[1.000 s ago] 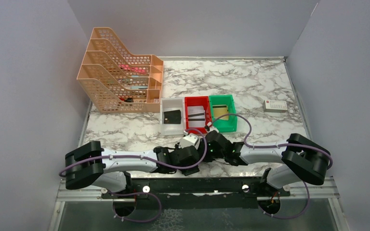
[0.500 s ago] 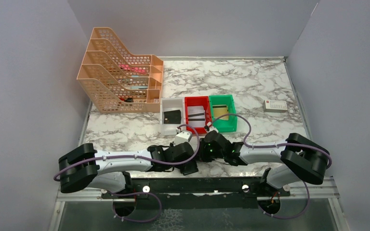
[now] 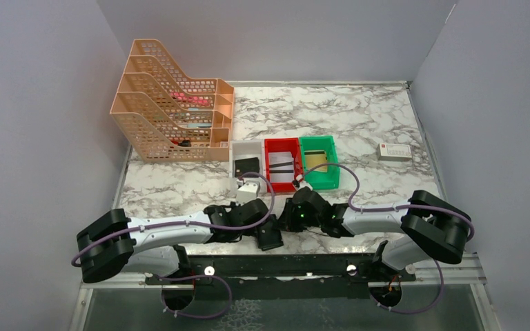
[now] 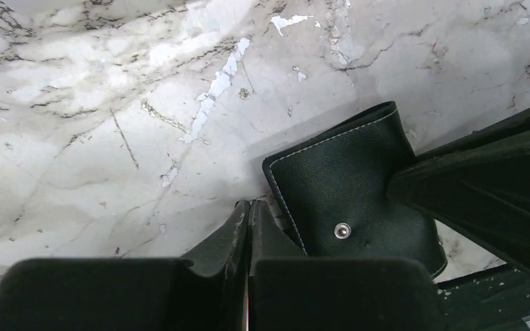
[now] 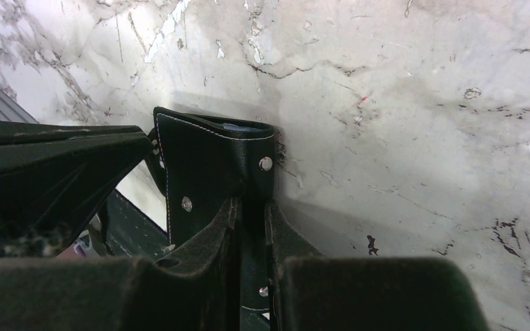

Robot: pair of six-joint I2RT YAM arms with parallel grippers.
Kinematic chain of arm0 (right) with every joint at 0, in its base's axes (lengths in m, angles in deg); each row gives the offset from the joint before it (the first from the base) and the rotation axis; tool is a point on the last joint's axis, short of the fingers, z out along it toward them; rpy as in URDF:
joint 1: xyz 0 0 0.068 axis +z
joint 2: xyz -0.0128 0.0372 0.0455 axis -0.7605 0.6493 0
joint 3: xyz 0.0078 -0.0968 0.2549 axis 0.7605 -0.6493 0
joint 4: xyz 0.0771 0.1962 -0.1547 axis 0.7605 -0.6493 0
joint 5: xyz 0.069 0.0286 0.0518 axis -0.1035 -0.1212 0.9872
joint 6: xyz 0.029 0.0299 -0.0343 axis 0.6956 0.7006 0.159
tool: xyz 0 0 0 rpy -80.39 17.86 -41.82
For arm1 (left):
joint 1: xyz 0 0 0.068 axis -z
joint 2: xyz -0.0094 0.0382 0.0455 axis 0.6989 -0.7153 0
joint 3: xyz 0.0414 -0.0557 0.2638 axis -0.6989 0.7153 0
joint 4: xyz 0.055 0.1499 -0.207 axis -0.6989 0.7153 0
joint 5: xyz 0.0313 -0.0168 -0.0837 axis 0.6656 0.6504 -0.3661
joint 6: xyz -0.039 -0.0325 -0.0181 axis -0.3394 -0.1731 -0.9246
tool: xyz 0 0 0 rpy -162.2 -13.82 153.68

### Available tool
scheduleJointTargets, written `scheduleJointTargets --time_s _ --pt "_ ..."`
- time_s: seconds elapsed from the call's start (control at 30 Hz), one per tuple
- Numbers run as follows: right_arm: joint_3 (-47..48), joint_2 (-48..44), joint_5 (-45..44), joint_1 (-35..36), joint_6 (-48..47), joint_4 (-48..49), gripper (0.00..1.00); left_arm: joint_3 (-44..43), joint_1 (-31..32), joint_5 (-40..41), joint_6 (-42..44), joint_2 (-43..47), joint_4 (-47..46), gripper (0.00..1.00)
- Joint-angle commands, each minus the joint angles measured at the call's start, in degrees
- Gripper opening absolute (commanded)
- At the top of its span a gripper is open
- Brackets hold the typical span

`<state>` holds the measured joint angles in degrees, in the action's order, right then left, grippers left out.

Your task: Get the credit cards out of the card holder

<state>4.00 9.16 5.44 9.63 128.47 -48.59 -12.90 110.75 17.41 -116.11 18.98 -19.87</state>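
The black card holder (image 4: 348,183) lies partly folded on the marble near the front edge, with its snap studs showing. My right gripper (image 5: 252,203) is shut on one flap of the card holder (image 5: 207,155). A blue-grey sliver shows at its top edge. My left gripper (image 4: 248,205) is shut, its tips on the marble against the holder's left edge, with nothing seen between them. In the top view both grippers, left (image 3: 270,236) and right (image 3: 288,219), are apart and the holder shows between them. A tan-gold credit card (image 3: 317,160) lies in the green bin (image 3: 330,181).
A red bin (image 3: 267,169) holds a white card with black stripes. A white bin (image 3: 235,163) holds a small black square piece. A white box with a red mark (image 3: 394,152) sits far right. Peach file trays (image 3: 172,117) stand back left. The table's front edge lies just in front of the grippers.
My left arm has swung left and its wrist has turned, bringing its gripper farther from the front edge. My right gripper has not moved, still on the holder.
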Motion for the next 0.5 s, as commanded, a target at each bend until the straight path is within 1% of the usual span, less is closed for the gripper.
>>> scheduleJointTargets --time_s 0.0,0.1,0.13,0.2,0.23,0.27,0.33,0.37,0.47 --pt "-3.19 3.99 -1.54 0.54 -2.92 -14.78 0.01 0.18 -0.11 3.50 -0.65 0.71 3.42 0.00" --pt "-2.58 3.38 -1.54 0.49 -3.45 -15.21 0.02 0.14 -0.14 3.34 -0.41 1.68 3.44 0.00" --pt "-2.44 2.87 -1.54 0.52 -3.79 -15.17 0.02 0.20 -0.16 3.15 -0.36 2.22 3.42 0.05" --pt "-2.04 1.76 -1.27 0.49 -4.67 -15.23 0.03 0.50 -0.14 2.29 -0.17 3.38 3.07 0.23" --pt "-1.69 1.35 -0.95 0.48 -5.19 -15.24 0.04 0.70 -0.10 1.61 -0.05 3.84 2.73 0.31" --pt "-1.09 0.98 -0.84 0.54 -5.64 -15.47 0.04 0.86 -0.14 0.76 0.11 4.37 2.36 0.36" --pt "-0.27 0.56 -0.58 0.54 -6.14 -16.07 0.05 1.32 -0.17 -1.01 0.19 5.24 1.27 0.42" --pt "-0.10 0.38 -0.54 0.49 -6.36 -16.11 0.05 1.73 -0.10 -1.78 0.17 5.72 0.45 0.42" --pt "0.41 0.24 -0.70 0.54 -6.65 -16.29 0.06 3.54 -0.15 -3.34 -0.67 7.81 -1.86 0.51"
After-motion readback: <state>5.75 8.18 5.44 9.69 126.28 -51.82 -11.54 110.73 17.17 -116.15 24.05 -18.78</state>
